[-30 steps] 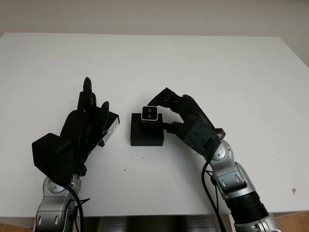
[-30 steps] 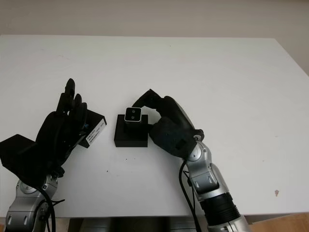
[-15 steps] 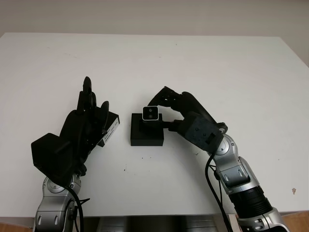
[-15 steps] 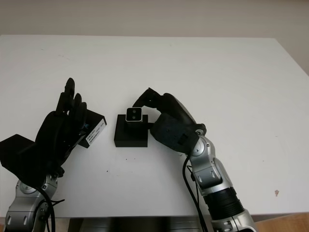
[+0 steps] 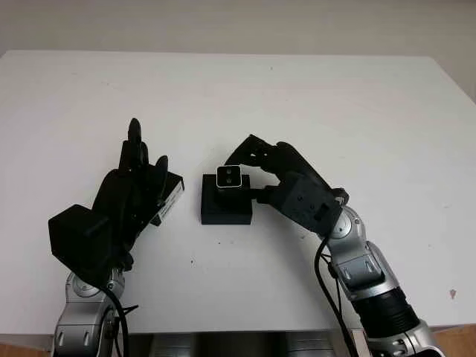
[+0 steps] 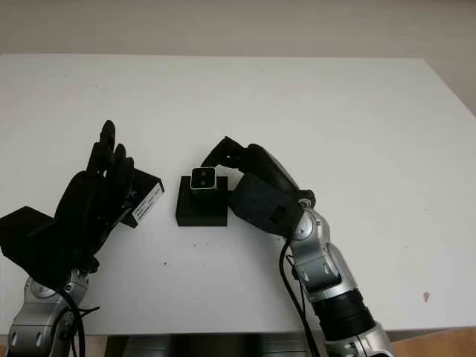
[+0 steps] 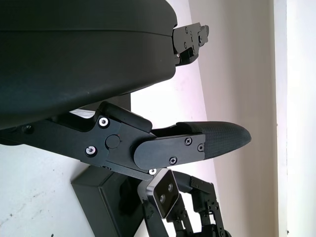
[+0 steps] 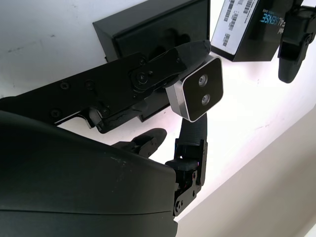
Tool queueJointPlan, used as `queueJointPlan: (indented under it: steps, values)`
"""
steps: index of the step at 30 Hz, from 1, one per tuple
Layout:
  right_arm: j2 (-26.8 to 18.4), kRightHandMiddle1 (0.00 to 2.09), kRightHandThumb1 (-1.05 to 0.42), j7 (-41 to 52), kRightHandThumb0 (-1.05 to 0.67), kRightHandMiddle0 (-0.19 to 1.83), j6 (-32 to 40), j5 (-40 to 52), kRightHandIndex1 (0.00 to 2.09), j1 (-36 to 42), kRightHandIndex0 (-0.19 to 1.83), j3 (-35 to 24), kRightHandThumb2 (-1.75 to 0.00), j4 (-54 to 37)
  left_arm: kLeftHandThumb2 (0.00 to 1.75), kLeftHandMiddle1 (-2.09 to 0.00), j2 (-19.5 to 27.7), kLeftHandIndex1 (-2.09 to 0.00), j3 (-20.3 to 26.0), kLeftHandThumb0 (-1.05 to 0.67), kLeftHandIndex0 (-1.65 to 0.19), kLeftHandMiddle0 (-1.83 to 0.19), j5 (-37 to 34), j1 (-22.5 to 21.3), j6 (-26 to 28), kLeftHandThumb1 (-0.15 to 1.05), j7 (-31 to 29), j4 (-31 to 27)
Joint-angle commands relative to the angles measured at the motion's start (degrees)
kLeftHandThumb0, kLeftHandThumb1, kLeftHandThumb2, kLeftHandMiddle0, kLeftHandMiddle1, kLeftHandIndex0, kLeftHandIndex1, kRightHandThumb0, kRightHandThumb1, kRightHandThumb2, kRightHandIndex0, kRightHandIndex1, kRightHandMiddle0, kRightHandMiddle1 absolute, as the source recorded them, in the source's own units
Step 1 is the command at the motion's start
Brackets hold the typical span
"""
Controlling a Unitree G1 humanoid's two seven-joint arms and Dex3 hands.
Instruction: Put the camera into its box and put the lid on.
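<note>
Since a second ago, my right hand [image 5: 256, 167] is carrying the camera [image 5: 228, 177] slightly toward 9 o'clock and lower over the box [image 5: 226, 207]; the left hand [image 5: 134, 186] is staying where it was.

Item, right hand: at centre table, fingers closed on the camera's sides, one fingertip [image 8: 195, 49] pressing its edge in the right wrist view. I am holding the camera lens face up, silver-framed, two lenses showing.

Item, camera: sitting above the 12 o'clock portion of the box; I cannot tell whether it is touching the tray inside.

Item, box: black, open, resting on the white table [image 5: 335, 111], just at 9 o'clock of my right palm.

Item, left hand: at 9 o'clock of the box, fingers spread open beside the lid [image 6: 145, 197].

Item, lid: black with a white barcode label, lying apart from the box.
</note>
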Motion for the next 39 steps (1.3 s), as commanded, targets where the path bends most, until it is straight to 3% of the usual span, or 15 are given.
queueJointPlan:
  steps: [1,39]
  values:
    - [0.2,1.76,-0.99,-0.4,-0.48,0.43,-0.8,0.2,0.15,0.3,0.53,0.1,-0.05,0.2,0.55,0.0,0.2,0.0,0.1,-0.76,0.19,0.19,-0.1,0.2,-0.2,1.05,0.1,-0.8]
    - [0.1,1.75,-1.0,-1.4,-0.47,0.37,-1.5,-1.5,0.1,1.0,0.51,1.6,-0.05,1.9,0.55,0.0,0.2,0.0,0.6,-0.76,0.19,0.19,-0.4,0.6,0.1,1.05,-0.1,-1.2]
